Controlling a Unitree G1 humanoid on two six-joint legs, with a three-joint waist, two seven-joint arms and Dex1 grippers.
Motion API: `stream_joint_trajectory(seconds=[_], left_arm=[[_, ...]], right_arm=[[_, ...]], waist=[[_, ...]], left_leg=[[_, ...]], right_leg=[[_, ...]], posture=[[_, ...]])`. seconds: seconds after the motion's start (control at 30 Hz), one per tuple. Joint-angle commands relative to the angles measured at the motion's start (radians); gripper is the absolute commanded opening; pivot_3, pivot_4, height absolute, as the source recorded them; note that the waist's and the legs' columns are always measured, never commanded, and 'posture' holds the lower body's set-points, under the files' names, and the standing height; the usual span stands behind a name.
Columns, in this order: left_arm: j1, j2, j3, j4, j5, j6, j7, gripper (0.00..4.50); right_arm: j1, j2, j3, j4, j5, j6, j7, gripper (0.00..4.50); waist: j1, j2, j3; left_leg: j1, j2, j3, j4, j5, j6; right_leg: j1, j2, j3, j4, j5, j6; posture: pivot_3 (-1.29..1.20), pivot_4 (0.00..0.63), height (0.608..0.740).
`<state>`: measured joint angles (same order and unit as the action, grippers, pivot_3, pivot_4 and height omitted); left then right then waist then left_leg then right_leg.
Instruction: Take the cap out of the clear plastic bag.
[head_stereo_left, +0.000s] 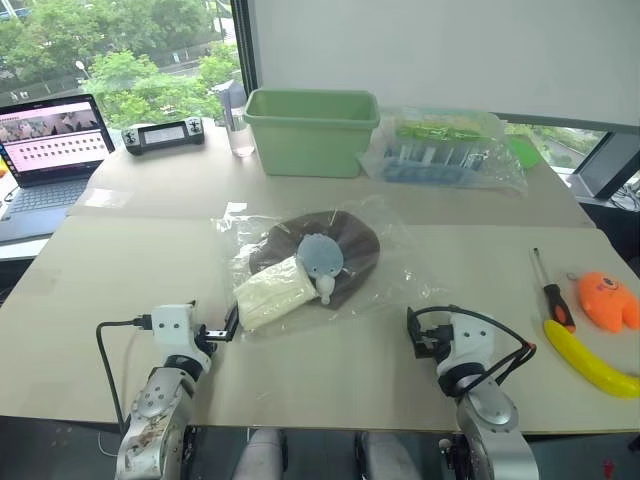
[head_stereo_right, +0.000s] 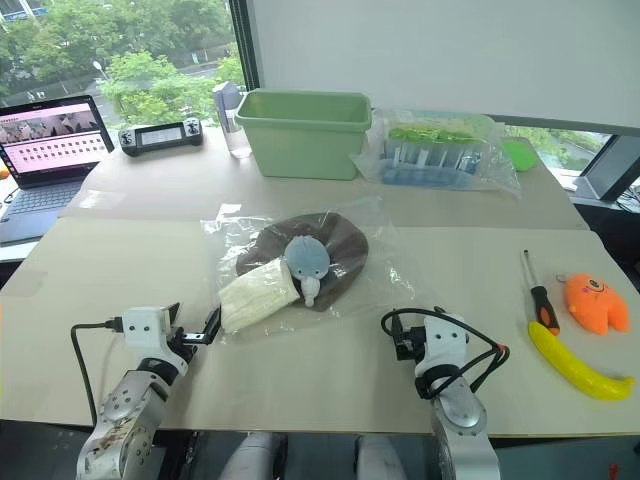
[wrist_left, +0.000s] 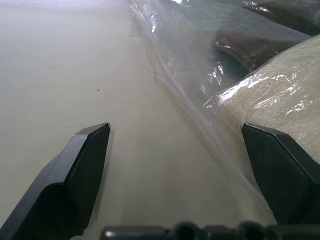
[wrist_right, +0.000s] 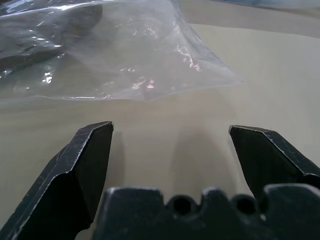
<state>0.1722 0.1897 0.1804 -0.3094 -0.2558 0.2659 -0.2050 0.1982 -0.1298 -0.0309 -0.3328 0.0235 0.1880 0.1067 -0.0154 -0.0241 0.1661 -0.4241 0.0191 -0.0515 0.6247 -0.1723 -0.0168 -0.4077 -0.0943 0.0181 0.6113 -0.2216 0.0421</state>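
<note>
**Left eye view: both grippers open, cap in bag at table centre**

From the head camera I see the cap (head_stereo_left: 345, 250) lying flat at the centre of the table (head_stereo_left: 120, 290), inside the bag (head_stereo_left: 395, 275). A grey-blue plush toy (head_stereo_left: 321, 262) lies over the cap's near half, and a cream packet (head_stereo_left: 272, 294) lies against the cap's near left edge; whether either is inside the bag I cannot tell.

My left gripper (wrist_left: 177, 132) sits low over the table at the bag's near left corner, jaws wide apart and empty. In its wrist view the right finger (wrist_left: 280, 175) stands just beside the packet; contact I cannot confirm. My right gripper (wrist_right: 170, 130) sits near the bag's near right corner, jaws wide apart and empty, with bare table between its tips and the plastic edge.

Elsewhere: a green bin (head_stereo_left: 311, 130) at the far centre, a second bag of blue and green items (head_stereo_left: 445, 150) beside it, a laptop (head_stereo_left: 55, 150) and a controller (head_stereo_left: 163, 135) at the far left. At the right edge lie a screwdriver (head_stereo_left: 552, 292), a banana (head_stereo_left: 588, 362) and an orange toy (head_stereo_left: 608, 300).
</note>
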Motion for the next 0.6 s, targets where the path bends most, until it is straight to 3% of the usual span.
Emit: stream_joint_trajectory(seconds=[0.03,0.13,0.3,0.43,0.6], left_arm=[[-0.002,0.047,0.044,-0.038,-0.045,0.013,-0.049,4.50],[-0.023,0.149,0.142,-0.087,-0.133,-0.019,-0.152,4.50],[-0.061,0.324,0.192,-0.115,-0.281,0.044,-0.351,4.50],[-0.130,0.466,0.228,-0.082,-0.386,0.116,-0.488,4.50],[-0.208,0.618,0.222,-0.041,-0.417,0.160,-0.631,4.50]], right_arm=[[-0.024,-0.052,-0.005,-0.060,0.041,0.040,0.072,4.47],[-0.086,-0.189,-0.036,-0.125,0.140,0.144,0.235,4.47],[-0.222,-0.389,-0.056,-0.147,0.202,0.257,0.389,4.47],[-0.360,-0.485,-0.071,-0.138,0.272,0.346,0.475,4.47],[-0.459,-0.572,-0.089,-0.181,0.419,0.468,0.595,4.47]], waist=[[0.000,0.000,0.000],[-0.005,0.000,0.001],[0.003,0.001,0.002],[0.002,0.001,0.002],[0.003,0.001,0.003]], left_leg=[[0.000,0.000,0.000,0.000,0.000,0.000],[-0.002,0.000,0.000,0.000,0.000,0.000],[-0.002,0.000,0.001,0.000,0.000,0.000],[-0.008,0.000,0.001,0.002,0.002,0.001],[-0.011,0.001,0.001,0.001,0.008,0.009]], right_leg=[[0.000,0.000,0.000,0.000,0.000,0.000],[-0.002,0.000,0.000,0.001,0.000,0.000],[-0.007,0.000,0.000,0.001,0.000,0.000],[-0.011,0.001,0.001,0.002,0.000,0.000],[-0.012,0.003,0.001,0.003,-0.001,0.000]], posture=[[0.00,0.150,0.740],[0.00,0.150,0.740],[0.00,0.150,0.740],[0.00,0.150,0.740],[0.00,0.150,0.740]])
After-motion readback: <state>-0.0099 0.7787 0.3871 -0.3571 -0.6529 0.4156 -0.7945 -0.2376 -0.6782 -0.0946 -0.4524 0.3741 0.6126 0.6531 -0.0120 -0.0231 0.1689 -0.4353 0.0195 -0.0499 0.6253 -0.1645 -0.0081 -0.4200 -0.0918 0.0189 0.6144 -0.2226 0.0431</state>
